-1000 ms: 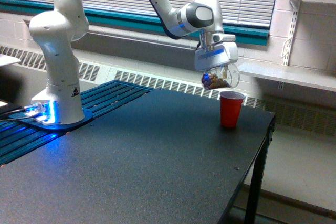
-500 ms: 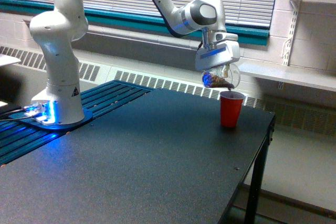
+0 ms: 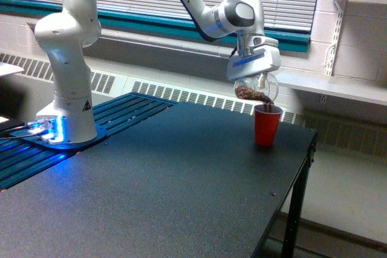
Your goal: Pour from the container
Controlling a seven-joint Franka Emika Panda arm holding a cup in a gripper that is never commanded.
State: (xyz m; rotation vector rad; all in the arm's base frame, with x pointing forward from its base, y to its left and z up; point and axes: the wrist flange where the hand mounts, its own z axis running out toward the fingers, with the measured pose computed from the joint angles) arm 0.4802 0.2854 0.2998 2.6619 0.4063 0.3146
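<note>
Container [image 3: 253, 91]: clamped in end effector [image 3: 254, 79], now shifted toward the exterior view's right and tipped further, lip over red cup [image 3: 266, 125] on worktop [image 3: 181, 179]. Brown bits apparently spilling into cup; pour under way.

Red cup [image 3: 266, 125] stood near table's [image 3: 181, 197] far corner; gripper [image 3: 254, 80] with tilted container [image 3: 253, 90] blocked the space right above it. Arm base [image 3: 65, 89] sat at cup's 9 o'clock, well apart; dark tabletop between them lay open.
</note>
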